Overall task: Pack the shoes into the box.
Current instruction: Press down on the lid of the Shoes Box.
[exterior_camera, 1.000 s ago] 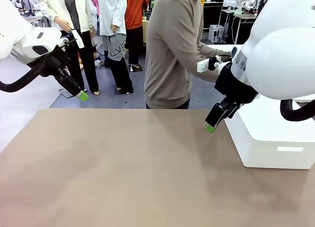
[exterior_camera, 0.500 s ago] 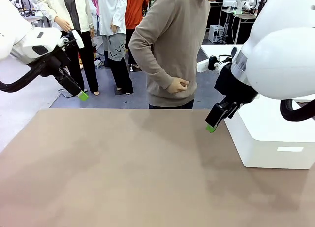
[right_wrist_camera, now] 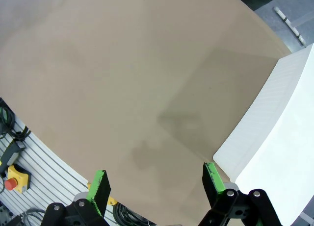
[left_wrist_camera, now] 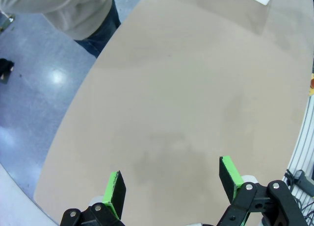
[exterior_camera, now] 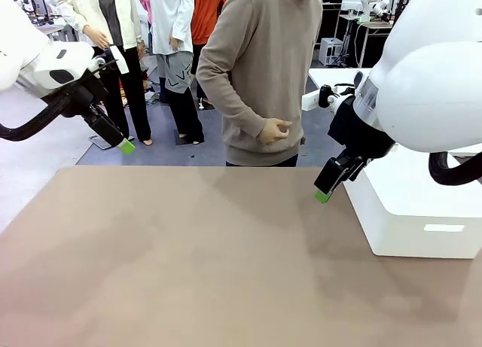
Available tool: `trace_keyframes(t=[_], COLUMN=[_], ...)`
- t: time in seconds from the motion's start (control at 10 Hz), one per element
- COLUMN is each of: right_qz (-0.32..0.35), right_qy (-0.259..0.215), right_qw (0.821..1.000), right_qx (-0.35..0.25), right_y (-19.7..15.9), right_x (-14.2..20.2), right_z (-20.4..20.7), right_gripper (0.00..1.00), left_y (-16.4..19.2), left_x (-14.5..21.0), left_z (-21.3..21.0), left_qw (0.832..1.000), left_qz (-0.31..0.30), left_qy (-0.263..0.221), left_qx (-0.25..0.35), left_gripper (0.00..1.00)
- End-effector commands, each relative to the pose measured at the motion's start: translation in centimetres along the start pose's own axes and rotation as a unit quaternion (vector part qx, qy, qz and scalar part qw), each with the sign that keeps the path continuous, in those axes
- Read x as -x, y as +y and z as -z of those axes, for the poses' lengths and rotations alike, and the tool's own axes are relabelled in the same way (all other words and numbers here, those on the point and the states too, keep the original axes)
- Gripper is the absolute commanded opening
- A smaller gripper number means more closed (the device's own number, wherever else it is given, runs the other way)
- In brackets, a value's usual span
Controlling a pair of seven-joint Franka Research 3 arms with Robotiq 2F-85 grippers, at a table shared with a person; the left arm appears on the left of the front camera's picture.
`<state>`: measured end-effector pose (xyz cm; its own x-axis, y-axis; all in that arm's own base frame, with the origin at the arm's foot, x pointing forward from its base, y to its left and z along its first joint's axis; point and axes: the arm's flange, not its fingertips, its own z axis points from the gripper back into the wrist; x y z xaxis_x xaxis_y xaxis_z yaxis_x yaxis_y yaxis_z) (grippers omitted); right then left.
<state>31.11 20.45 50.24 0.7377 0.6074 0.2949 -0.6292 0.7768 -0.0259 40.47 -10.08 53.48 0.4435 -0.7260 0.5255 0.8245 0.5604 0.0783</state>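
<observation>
The shoes to pack are out of view. My left gripper [exterior_camera: 126,145] hangs above the table's far left corner; in the left wrist view the left gripper [left_wrist_camera: 171,181] stands open over bare tabletop with nothing between its green pads. My right gripper [exterior_camera: 323,193] hovers well above the table's right side, just left of a white plastic box [exterior_camera: 422,204]. Seen from the right wrist, the right gripper [right_wrist_camera: 156,183] is open and holds nothing, with the white plastic box [right_wrist_camera: 274,138] close beside one finger.
A person in a beige sweater [exterior_camera: 263,68] stands at the table's far edge, one hand [exterior_camera: 273,130] loosely closed at the waist. The brown tabletop [exterior_camera: 211,257] is bare. Other people stand farther back on the left.
The person has turned from reaching to the right behind my right arm to facing the table, hand drawn back to the waist. Neither arm has moved.
</observation>
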Motion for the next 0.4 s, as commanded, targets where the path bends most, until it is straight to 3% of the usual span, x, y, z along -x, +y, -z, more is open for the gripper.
trace_keyframes(t=[0.0, 0.3], right_qz=[-0.002, -0.002], right_qy=[0.003, 0.003], right_qw=[1.000, 1.000], right_qx=[0.002, 0.002], right_y=[-0.13, -0.13], right_x=[-0.07, -0.07], right_z=[-0.24, -0.24], right_gripper=[1.00, 1.00], left_y=[0.05, 0.05], left_x=[0.15, 0.15], left_z=[-0.10, -0.10], left_qw=[1.000, 1.000], left_qz=[0.001, 0.001], left_qy=[0.003, 0.003], left_qx=[-0.005, -0.005], left_gripper=[1.00, 1.00])
